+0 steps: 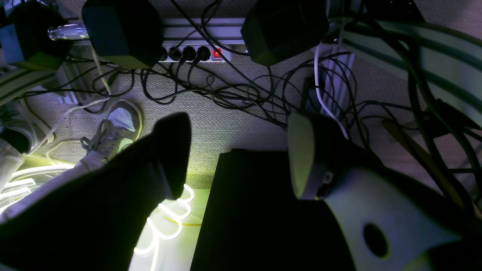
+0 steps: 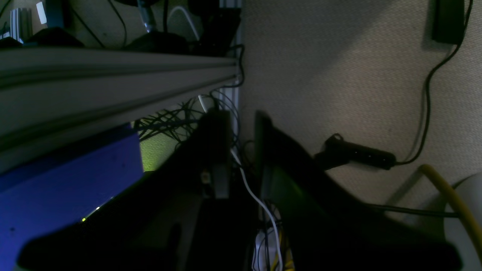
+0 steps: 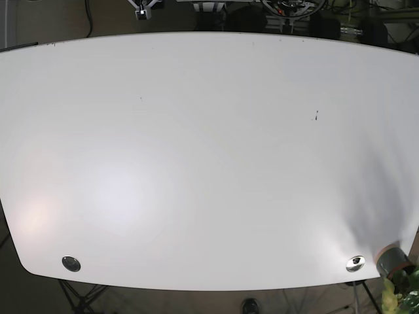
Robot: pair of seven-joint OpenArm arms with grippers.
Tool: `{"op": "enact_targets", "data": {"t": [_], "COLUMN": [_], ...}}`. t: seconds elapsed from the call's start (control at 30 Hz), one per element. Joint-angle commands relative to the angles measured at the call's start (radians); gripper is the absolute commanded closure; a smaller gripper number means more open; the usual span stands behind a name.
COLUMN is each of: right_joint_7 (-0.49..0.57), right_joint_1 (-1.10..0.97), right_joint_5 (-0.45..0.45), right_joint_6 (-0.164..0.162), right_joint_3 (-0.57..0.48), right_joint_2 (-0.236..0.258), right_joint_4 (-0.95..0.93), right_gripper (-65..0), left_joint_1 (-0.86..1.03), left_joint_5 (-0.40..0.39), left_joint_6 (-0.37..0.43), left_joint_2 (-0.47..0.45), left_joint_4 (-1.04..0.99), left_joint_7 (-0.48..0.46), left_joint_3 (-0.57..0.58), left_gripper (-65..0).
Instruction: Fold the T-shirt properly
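Waiting: both arms hang off the table, wrist cameras looking down at the floor.
Left gripper [image 1: 237,154]: fingers spread wide, nothing between them; carpet and cables below.
Right gripper [image 2: 241,150]: jaws a narrow gap apart, holding nothing; a white cable [image 2: 260,203] merely passes behind.
Floor clutter: grey sneaker [image 1: 118,128] beside the left arm, power strip [image 1: 196,52] beyond it among tangled leads.
Table [image 3: 209,163]: white top with two metal grommets [image 3: 71,263] along one edge.
T-shirt: not visible in any view, so I cannot tell where it is.
Doing it well: my judgement, bring both grippers above the table before reaching, keeping clear of the cables.
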Motion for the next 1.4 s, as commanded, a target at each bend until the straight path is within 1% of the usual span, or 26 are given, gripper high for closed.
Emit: {"op": "enact_targets", "data": {"t": [0.0, 1.37], "right_joint_7": [0.013, 0.013], "right_joint_1": [-0.01, 0.004], "right_joint_5": [0.003, 0.003], "right_joint_6": [0.007, 0.007], "right_joint_3": [-0.001, -0.001], "right_joint_2": [0.006, 0.006], "right_joint_4": [0.001, -0.001], "right_gripper": [-10.5, -10.3], "left_joint_1": [0.004, -0.002], "left_joint_5": [0.004, 0.004], "left_joint_6": [0.0, 0.0], "left_joint_2": [-0.002, -0.002], "left_joint_4": [0.002, 0.002], "left_joint_7": [-0.001, -0.001], "left_joint_3": [-0.001, -0.001], "left_gripper": [-36.9, -36.9]}}
